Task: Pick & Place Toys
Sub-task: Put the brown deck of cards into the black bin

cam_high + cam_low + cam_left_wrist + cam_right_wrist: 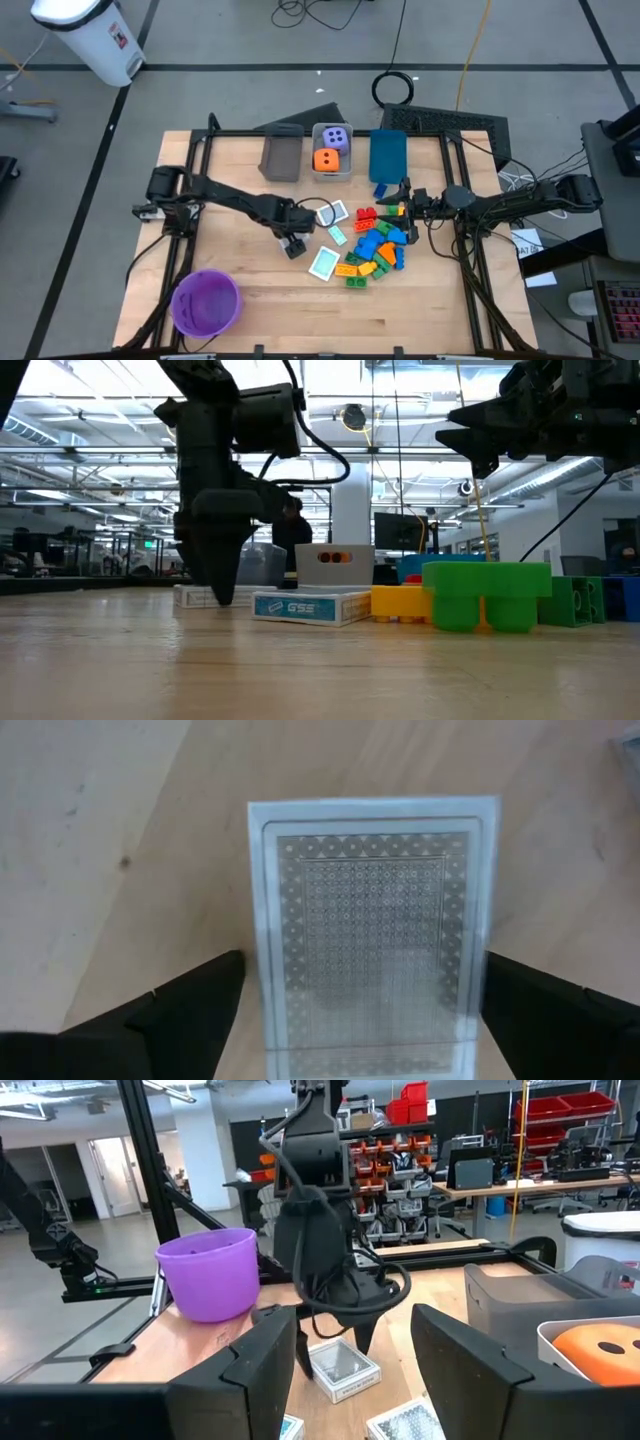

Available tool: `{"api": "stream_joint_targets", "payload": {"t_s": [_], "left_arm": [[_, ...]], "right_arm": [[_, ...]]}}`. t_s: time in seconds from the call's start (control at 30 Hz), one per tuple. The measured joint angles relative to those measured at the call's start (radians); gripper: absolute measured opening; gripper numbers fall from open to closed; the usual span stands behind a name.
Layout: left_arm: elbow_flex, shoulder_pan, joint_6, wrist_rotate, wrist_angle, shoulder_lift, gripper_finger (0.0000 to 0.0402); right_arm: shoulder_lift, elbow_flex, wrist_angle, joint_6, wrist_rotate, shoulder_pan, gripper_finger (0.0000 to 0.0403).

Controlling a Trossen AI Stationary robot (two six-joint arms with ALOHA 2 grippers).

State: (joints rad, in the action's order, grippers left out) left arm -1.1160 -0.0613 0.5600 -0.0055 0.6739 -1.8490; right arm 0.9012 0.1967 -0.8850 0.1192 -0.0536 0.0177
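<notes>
Between my left fingers lies a card, flat on the table; my left claw stands spread, straddling it, gripping nothing. My right claw hangs above the far edge of the brick pile, jaws parted, and I see nothing in them.

Progress looks early: the purple die and orange die sit in the clear bin. Left out are this card, a card just beyond my left claw, another nearer the front edge, and all the bricks.

Room is fair: bare wood lies around my left claw toward the purple bowl. The pile sits close on its right side, and the grey bin and blue bin line the back edge.
</notes>
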Motion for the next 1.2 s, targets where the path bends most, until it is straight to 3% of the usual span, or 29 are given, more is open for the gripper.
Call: {"api": "stream_joint_targets", "payload": {"t_s": [0.2, 0.4, 0.5, 0.93, 1.2], "left_arm": [[-0.004, -0.014, -0.007, -0.015, -0.002, -0.048, 0.0374], [0.0, -0.011, -0.029, -0.033, -0.014, -0.035, 0.0317], [0.003, -0.01, -0.033, -0.035, -0.014, -0.005, 0.0313], [0.003, 0.079, -0.013, -0.055, 0.058, 0.239, 0.0323], [0.003, 0.27, -0.01, -0.101, 0.076, 0.381, 0.0318]], "right_arm": [[0.0, 0.0, 0.002, 0.0, 0.0, 0.0, 0.0192], [0.0, 0.0, 0.007, 0.0, 0.0, 0.0, 0.0192], [0.0, 0.0, 0.008, 0.0, 0.0, 0.0, 0.0192], [0.0, 0.0, 0.007, 0.0, 0.0, 0.0, 0.0192], [0.0, 0.0, 0.007, 0.0, 0.0, 0.0, 0.0192]]}}
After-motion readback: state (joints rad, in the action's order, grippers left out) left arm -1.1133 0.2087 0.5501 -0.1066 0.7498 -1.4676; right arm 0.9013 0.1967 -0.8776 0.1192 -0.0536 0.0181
